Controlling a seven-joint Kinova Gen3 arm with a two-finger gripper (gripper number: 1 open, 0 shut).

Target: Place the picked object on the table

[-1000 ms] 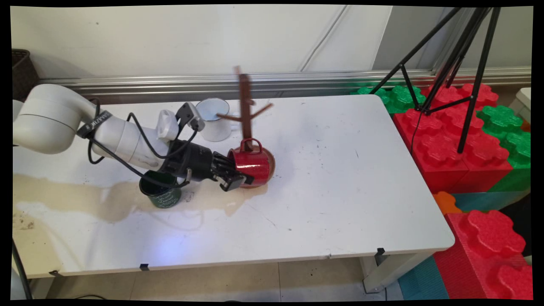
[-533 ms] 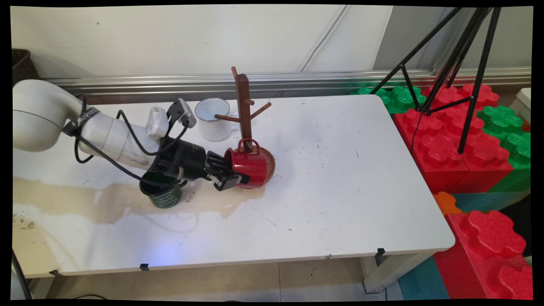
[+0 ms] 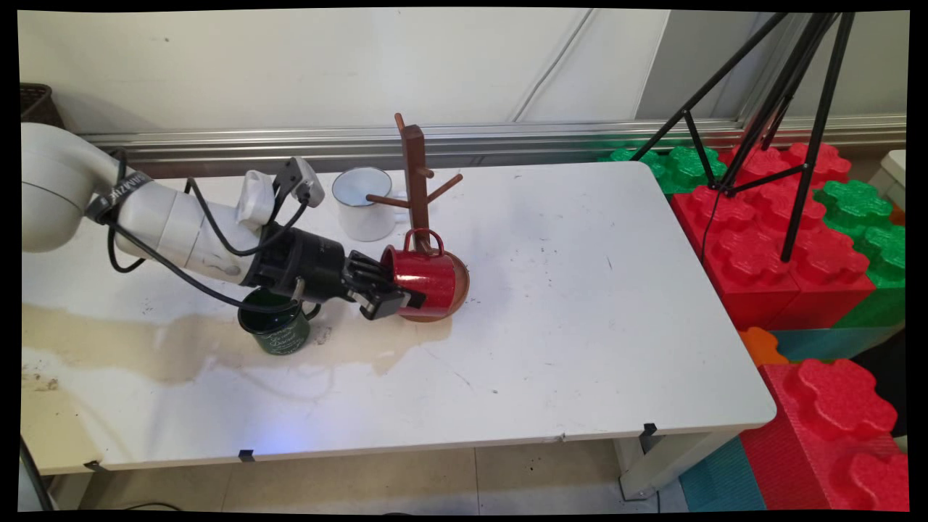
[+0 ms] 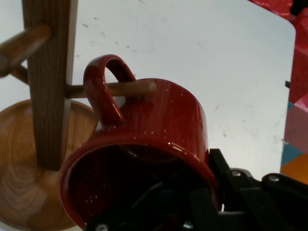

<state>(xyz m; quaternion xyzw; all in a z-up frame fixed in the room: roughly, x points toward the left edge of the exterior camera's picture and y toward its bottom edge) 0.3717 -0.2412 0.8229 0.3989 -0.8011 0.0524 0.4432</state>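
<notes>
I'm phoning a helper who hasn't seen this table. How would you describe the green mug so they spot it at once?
On the white table, find the wooden mug tree near the back. Left of it and nearer the front edge, under the arm's black wrist, stands the green mug, upright in the arm's brownish shadow. It is the only dark green one.

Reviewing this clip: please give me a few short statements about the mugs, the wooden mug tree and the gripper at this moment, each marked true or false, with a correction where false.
1. The gripper is shut on the red mug. True.
2. The red mug's handle sits over a peg of the mug tree. True: in the hand view a peg passes through the handle.
3. The white mug hangs from the tree. False: it stands on the table beside the tree.
4. The green mug lies on its side. False: it stands upright, below the arm.
</notes>
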